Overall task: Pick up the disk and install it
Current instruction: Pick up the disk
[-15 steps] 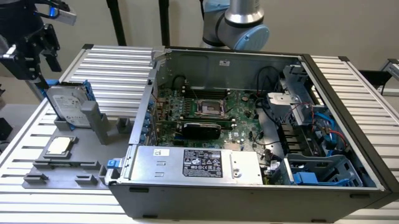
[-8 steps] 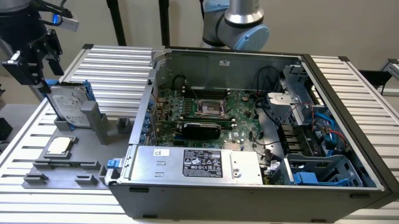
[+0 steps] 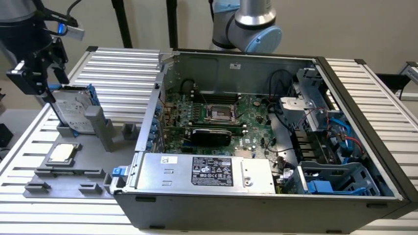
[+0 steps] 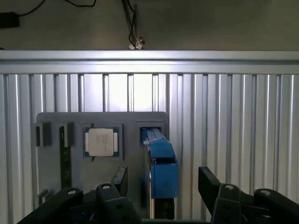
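- The gripper (image 3: 47,89) hung at the upper left of the exterior view, its jaws spread wide and gripping nothing.
- The disk (image 3: 72,110) stood on edge in a grey fixture (image 3: 98,128) on the worktop (image 3: 19,147), just below the gripper.
- In the wrist view, its blue rail sat between the jaws, apart from both.

Slatted, seemingly aluminium table (image 3: 117,63), grey holder (image 3: 65,189), computer case (image 3: 196,210)

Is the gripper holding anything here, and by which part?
Nothing is held. The open gripper is at the blue-railed top edge of the disk, fingers to either side and clear of it; the disk stands on edge in its grey holder.
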`<state>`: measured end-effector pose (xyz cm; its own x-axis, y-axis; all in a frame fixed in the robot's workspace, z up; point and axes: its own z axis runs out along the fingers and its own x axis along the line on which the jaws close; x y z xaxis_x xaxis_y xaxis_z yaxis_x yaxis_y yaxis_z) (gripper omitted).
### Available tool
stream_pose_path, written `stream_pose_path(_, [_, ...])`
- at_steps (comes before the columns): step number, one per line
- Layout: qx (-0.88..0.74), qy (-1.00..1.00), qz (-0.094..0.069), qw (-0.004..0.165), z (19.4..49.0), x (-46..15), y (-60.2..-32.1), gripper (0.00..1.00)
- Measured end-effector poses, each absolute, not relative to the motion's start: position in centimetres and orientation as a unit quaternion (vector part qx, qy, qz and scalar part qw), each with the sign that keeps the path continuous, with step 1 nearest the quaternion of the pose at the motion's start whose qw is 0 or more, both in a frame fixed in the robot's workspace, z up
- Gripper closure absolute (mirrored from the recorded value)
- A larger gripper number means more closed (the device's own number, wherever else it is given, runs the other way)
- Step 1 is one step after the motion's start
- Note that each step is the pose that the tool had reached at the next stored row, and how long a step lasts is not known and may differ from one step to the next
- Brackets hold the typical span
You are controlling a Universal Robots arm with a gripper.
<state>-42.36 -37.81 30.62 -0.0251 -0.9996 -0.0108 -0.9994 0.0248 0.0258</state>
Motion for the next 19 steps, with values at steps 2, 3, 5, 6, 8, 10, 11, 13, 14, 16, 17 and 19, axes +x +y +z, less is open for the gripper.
stream_pose_path(2, [0.696, -0.718, -0.013, 0.005, 30.2, -42.5, -37.8, 0.29])
stream_pose_path(3, [0.696, -0.718, -0.013, 0.005, 30.1, -42.5, -37.8, 0.29])
stream_pose_path(5, [0.696, -0.718, -0.013, 0.005, 29.7, -42.6, -37.8, 0.29])
stream_pose_path(6, [0.696, -0.718, -0.013, 0.005, 29.5, -42.6, -37.9, 0.29])
stream_pose_path(8, [0.697, -0.717, -0.013, 0.005, 29.2, -42.6, -37.9, 0.29])
stream_pose_path(10, [0.702, -0.712, -0.015, 0.003, 29.0, -42.7, -38.0, 0.29])
stream_pose_path(11, [0.704, -0.710, -0.016, 0.002, 28.9, -42.7, -38.0, 0.29])
stream_pose_path(13, [0.708, -0.706, -0.018, 0.000, 28.7, -42.7, -38.0, 0.29])
stream_pose_path(14, [0.708, -0.706, -0.019, 0.000, 28.7, -42.7, -38.0, 0.29])
stream_pose_path(16, [0.708, -0.706, -0.020, 0.000, 28.6, -42.7, -38.0, 0.29])
stream_pose_path(17, [0.708, -0.705, -0.021, 0.000, 28.6, -42.7, -38.0, 0.29])
stream_pose_path(19, [0.708, -0.706, -0.022, 0.001, 28.5, -42.7, -38.1, 0.29])
